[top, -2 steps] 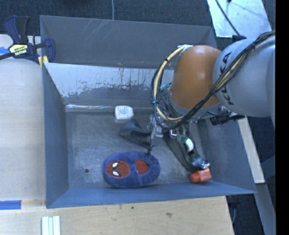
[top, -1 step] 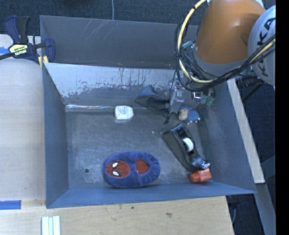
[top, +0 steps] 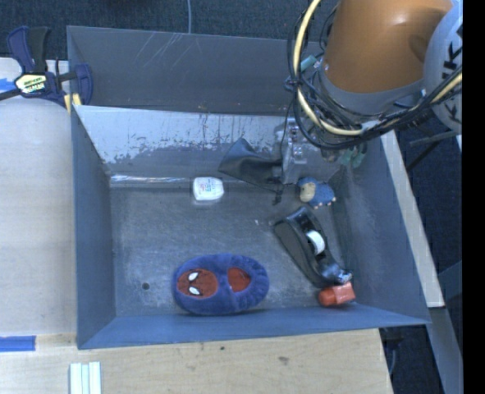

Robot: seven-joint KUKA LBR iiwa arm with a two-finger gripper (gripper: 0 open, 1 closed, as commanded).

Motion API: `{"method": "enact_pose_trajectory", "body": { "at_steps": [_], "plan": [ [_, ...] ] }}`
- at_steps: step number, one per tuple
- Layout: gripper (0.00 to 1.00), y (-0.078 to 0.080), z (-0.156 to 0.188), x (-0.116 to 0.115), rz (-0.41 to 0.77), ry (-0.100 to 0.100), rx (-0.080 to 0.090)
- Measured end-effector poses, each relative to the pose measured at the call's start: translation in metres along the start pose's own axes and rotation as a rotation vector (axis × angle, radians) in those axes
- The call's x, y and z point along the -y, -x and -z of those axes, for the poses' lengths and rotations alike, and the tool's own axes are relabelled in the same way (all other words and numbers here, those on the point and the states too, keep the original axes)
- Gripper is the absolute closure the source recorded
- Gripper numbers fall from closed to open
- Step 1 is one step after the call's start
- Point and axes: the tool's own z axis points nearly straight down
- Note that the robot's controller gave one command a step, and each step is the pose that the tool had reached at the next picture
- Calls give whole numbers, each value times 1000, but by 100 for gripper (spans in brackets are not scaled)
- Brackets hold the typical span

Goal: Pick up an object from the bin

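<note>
- Camera view looks down into the grey metal bin (top: 90,220); the arm, with its rounded orange cover (top: 382,31) and loops of yellow and black cable (top: 308,23), comes in from the upper right.
- The gripper (top: 284,177) hangs low at the back of the bin, right of the middle and close to the back wall. How wide it stands I cannot tell, because the wrist and its shadow hide it, and whether it holds something I cannot tell either.
- Just left of the gripper lies a dark grey flat thing with a pointed corner (top: 244,167), at the foot of the back wall. It is the nearest thing to the gripper, and it seems to touch it.
- A small rounded blue and beige thing (top: 314,192) lies just beside the gripper, to the lower right.
- A long black holder with a white roll in its middle (top: 306,243) lies diagonally below the gripper, pointing to the front right corner. At its lower end a small red block (top: 336,295) touches it.
- A small white rounded thing with a label (top: 208,189) lies on the floor left of the dark grey thing, apart from it.
- A blue plush slipper with two red mask faces (top: 221,284) lies by the front wall, well apart from the gripper.
</note>
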Motion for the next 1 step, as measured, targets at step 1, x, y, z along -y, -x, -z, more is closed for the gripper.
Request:
{"method": "enact_pose_trajectory", "body": {
  "at_steps": [1],
  "plan": [
    [100, 13, -16, 51, 39, -3, -5]
  ]
}}
